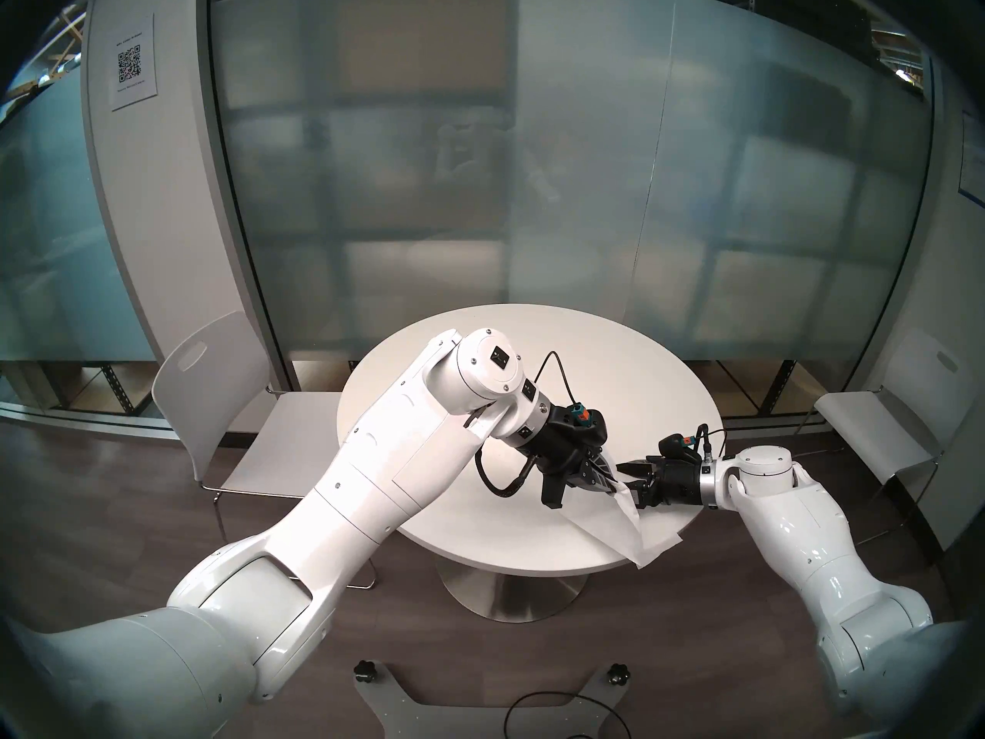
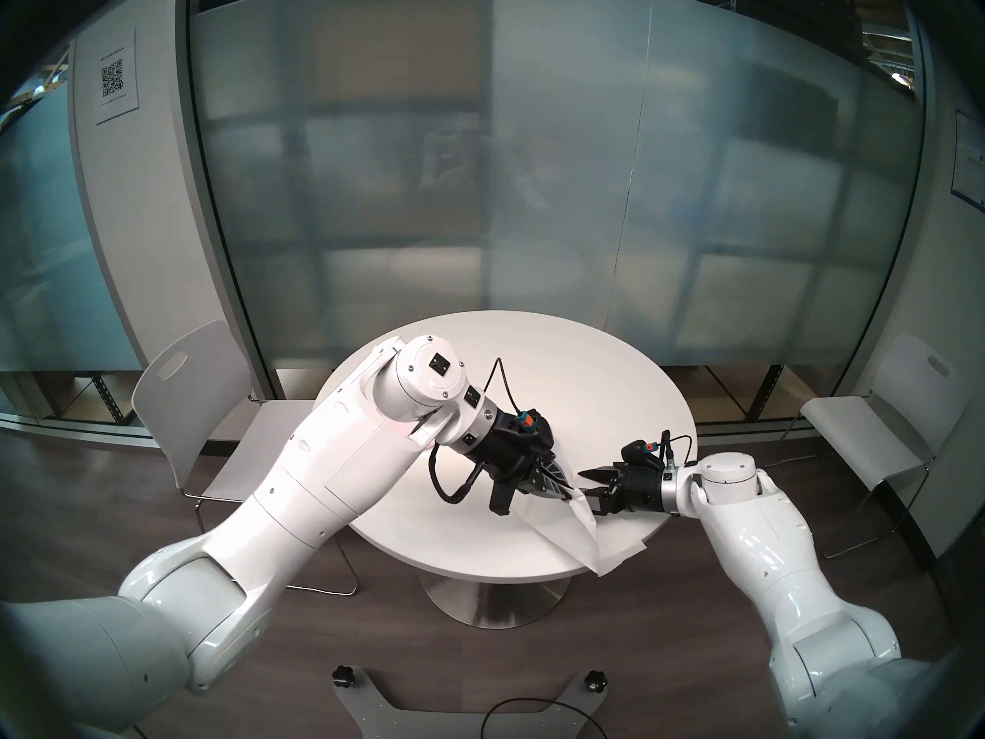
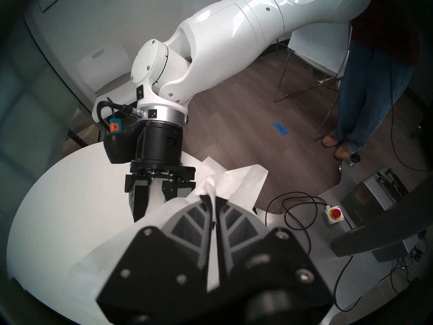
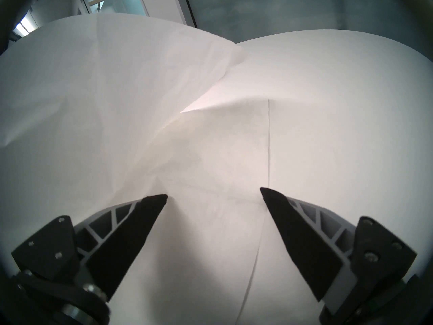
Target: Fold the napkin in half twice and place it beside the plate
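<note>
Starting at your left: the left gripper (image 1: 613,488) has its fingers (image 3: 206,214) pressed together on a bunched corner of the napkin (image 1: 613,527) and holds that corner lifted above the desk (image 1: 586,380). From the pinch, the paper slopes down toward the desk's near right edge, where its lower part lies on the surface and one corner pokes out past the rim.

Further right, the right gripper (image 1: 631,479) faces the left one, just beside the raised corner. Its fingers (image 4: 150,214) are spread wide with napkin lying between and under them, and they grip nothing.

As for progress, you have no clean fold to count yet. The sheet looks rumpled and only partly doubled over, with an old crease line showing in the right wrist view, so I judge the first fold is at best under way. The second fold and the placing are both left. The plate is in none of the views; it may be hidden behind the left arm.
</note>
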{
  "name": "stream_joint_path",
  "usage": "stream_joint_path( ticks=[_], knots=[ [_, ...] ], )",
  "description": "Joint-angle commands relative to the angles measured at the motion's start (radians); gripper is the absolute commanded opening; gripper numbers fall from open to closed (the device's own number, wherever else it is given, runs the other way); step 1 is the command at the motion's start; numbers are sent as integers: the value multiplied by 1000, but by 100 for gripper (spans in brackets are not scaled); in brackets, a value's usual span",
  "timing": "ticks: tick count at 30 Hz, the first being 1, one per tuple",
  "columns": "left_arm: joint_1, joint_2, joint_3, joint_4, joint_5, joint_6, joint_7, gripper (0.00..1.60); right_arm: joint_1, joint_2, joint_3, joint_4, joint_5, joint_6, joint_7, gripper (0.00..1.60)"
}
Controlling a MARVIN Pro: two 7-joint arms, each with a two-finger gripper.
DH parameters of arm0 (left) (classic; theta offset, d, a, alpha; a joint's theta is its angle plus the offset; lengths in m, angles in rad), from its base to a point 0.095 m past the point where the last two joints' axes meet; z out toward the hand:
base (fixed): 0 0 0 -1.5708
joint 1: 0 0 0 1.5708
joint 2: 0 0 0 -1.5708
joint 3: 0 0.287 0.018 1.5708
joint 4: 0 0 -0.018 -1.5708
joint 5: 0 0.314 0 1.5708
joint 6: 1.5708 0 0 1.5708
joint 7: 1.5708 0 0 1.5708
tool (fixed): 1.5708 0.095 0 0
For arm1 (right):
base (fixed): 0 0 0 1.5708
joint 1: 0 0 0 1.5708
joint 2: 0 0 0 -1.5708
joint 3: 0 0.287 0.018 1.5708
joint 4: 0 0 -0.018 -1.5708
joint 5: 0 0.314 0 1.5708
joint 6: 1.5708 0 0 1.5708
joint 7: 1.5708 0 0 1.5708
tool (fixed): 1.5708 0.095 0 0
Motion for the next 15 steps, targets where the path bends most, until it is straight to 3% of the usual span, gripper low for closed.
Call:
stream_joint_path(
  ticks=[1,9,10,11,13,14,15],
  knots=[
    [-17,2,-2,2,8,-8,4,44,29,6,-9,29,-2,-12,33,160],
    [-10,4,-3,4,13,-9,6,78,59,11,-11,88,-12,-42,57,160],
    [-10,4,-3,4,13,-9,6,93,61,11,-12,93,-13,-46,60,160],
    [-9,4,-4,3,14,-9,6,95,63,11,-12,98,-13,-47,62,160],
    [-6,4,-8,1,12,-7,8,112,66,11,-12,105,-15,-52,65,160],
    [-6,4,-8,0,12,-8,6,138,67,10,-13,109,-16,-54,66,160],
    [-5,6,-10,-4,11,-7,4,138,70,10,-13,115,-17,-58,68,160]
  ],
)
